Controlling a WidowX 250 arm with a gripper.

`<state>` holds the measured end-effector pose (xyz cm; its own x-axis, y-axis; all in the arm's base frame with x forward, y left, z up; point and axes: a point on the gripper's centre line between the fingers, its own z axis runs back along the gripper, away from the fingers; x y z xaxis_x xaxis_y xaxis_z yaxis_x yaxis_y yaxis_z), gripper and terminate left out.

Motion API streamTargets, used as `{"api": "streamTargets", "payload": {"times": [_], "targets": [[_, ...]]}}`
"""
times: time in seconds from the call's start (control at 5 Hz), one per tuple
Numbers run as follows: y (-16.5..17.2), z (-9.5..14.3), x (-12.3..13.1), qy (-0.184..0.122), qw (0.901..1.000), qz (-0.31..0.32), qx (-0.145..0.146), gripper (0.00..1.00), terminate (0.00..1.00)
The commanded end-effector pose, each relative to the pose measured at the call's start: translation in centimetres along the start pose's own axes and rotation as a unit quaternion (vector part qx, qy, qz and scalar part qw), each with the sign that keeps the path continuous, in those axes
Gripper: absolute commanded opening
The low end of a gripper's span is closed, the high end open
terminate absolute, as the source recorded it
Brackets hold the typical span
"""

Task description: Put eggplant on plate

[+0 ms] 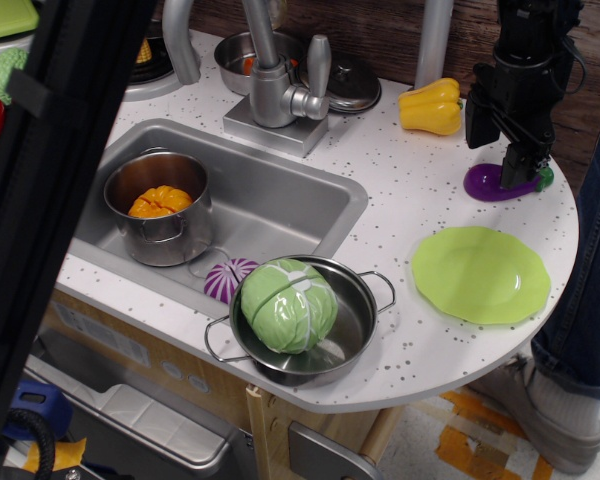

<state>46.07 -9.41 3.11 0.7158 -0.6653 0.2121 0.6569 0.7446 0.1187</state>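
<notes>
The purple eggplant (pixel 484 183) lies on the white speckled counter at the far right, its green stem cap pointing right. My black gripper (pixel 498 160) hangs straight down over it with its fingers apart. One finger (pixel 479 122) is behind the eggplant's left part and the other covers part of its middle. I cannot tell whether the fingers touch it. The lime-green plate (pixel 480 274) lies flat and bare on the counter just in front of the eggplant, near the rounded edge.
A yellow pepper (pixel 427 105) lies left of the gripper. A steel pan (pixel 358 325) holds a cabbage (pixel 288 304), with a striped onion (pixel 227 279) beside it. The sink holds a pot (pixel 160 210). A person's leg (pixel 592 270) stands at the right, and a black bar (pixel 60 180) blocks the left.
</notes>
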Motion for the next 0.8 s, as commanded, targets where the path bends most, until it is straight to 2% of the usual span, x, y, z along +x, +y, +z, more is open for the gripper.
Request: {"api": "streamTargets", "payload": {"times": [0.0,0.6], "targets": [[1.2,1.4,0.7,-0.045,0.9989,0.004,0.008,1.00,0.00],[0.9,-0.5,-0.5,-0.074,0.9969,0.024,-0.009,1.00,0.00]]}}
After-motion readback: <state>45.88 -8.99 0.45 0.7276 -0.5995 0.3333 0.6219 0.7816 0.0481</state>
